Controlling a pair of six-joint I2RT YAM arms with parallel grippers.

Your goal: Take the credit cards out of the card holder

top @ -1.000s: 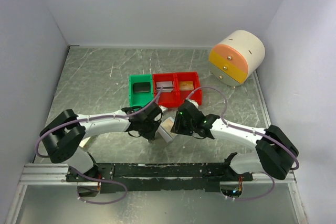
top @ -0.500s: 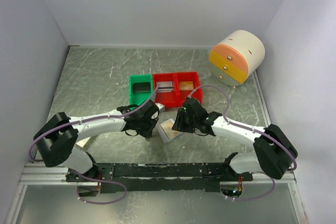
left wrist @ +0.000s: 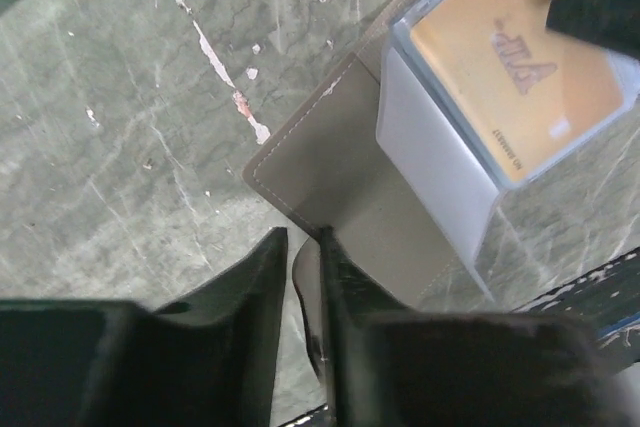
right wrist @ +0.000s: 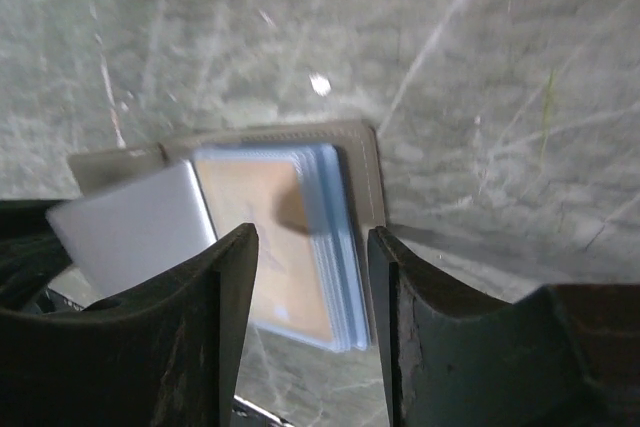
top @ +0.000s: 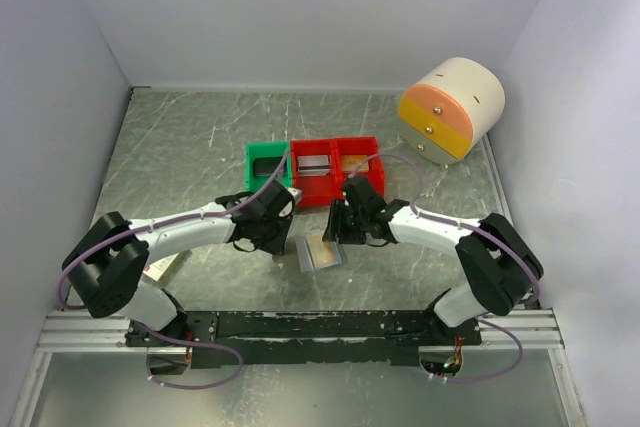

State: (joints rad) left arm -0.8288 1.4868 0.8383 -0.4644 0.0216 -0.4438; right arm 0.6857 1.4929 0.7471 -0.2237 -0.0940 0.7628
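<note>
The grey card holder (top: 320, 253) lies open on the table between my two grippers. In the left wrist view its grey panel (left wrist: 340, 177) runs under my left gripper (left wrist: 297, 257), whose fingers are slightly open at the panel's near edge. An orange-tan credit card (left wrist: 510, 67) sits in the pale blue pockets. My left gripper (top: 283, 237) is at the holder's left edge. My right gripper (top: 342, 231) hovers at its far right, open and empty. In the right wrist view the card (right wrist: 265, 247) and the pockets (right wrist: 335, 237) show between the open fingers of my right gripper (right wrist: 310, 277).
A green bin (top: 268, 169) and a red two-compartment bin (top: 336, 169) stand just behind the grippers. The red bin holds a tan card (top: 353, 162) and a pale grey item (top: 315, 164). A cream drum with an orange and yellow face (top: 450, 112) stands at the back right.
The holder has come down from a tilted hold to lie flatter and nearer. Both grippers have shifted toward the bins, and the right one has come off the holder.
</note>
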